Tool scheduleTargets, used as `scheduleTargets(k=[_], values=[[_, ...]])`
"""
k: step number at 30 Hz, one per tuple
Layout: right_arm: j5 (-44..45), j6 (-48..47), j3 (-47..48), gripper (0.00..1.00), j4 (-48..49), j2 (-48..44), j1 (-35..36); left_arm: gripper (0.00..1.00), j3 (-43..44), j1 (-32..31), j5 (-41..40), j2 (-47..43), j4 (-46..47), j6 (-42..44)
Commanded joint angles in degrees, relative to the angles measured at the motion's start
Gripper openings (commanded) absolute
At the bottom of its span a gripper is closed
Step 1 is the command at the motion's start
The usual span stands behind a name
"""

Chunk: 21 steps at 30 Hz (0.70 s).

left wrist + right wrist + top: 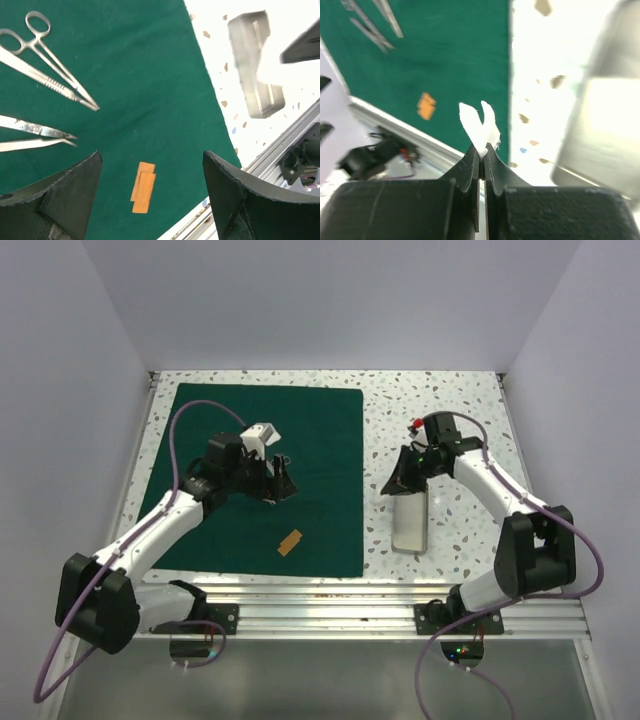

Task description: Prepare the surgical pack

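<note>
**A:** Where does the pack lie?

**B:** On the speckled white tabletop (450,400), the plain dark green fabric drape (300,440) is spread flat over the left half of the top view. The small silver metal tray (409,525) sits off the drape, just right of its right edge. The tray's long axis runs up and down the frame, parallel to that edge.

**A:** Which arm is nearer the tray?

**B:** The right one, clearly. The right claw (481,150) hangs over the tray's upper end. In its own view the tray is at the right and the drape at the left.

**A:** And the claws?

**B:** The right claw is pinched tight on a small white scrap (479,122). The left claw (150,155) gapes wide over the drape, holding nothing. A silver ring-handled clamp (75,95) lies at the upper left of its view, and a flat tan strip (143,186) lies between its fingers.

**A:** So the scrap's next stop?

**B:** I'd guess either side. Tray or drape, it is a short sideways swing.
</note>
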Motion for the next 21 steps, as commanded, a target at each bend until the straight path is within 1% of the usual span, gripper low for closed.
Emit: scheduleTargets(k=[1,2,5,8,9,12,14,15,19,21], values=[[2.98,-12.29,0.79,0.00,-7.70,-1.89,-4.64,0.84,2.12,1.95,2.56,3.72,1.17,1.44],[5.15,-13.09,0.97,0.00,-9.45,-1.54,-5.45,0.84,2.04,3.52,3.08,5.21,1.35,1.26],[6.14,-15.99,1.06,0.00,-10.87,0.83,-8.53,0.83,2.04,6.69,4.75,7.59,1.61,0.91],[4.65,-17.05,0.19,0.00,-8.86,3.73,-10.81,0.82,2.22,9.33,6.07,9.00,1.09,2.13],[1.69,-17.66,-0.34,0.00,-8.07,4.44,-11.25,0.82,2.30,9.95,6.34,9.27,1.00,2.57],[-3.25,-19.41,-0.70,0.00,-4.81,7.60,-12.75,0.82,2.13,11.71,7.30,9.62,1.08,3.81],[-4.22,-20.56,0.00,0.00,-4.28,9.79,-12.75,0.82,1.78,12.67,8.70,10.06,1.52,4.16],[-5.19,-21.61,0.88,0.00,-4.28,12.42,-14.32,0.82,1.34,12.94,9.15,10.23,2.13,4.16],[-7.47,-23.38,2.90,0.00,-4.02,17.79,-15.39,0.82,0.28,13.82,10.29,10.76,3.37,4.25],[-6.35,-23.64,4.48,0.00,-4.45,20.42,-15.74,0.82,0.28,13.99,9.95,10.94,3.63,4.42]])
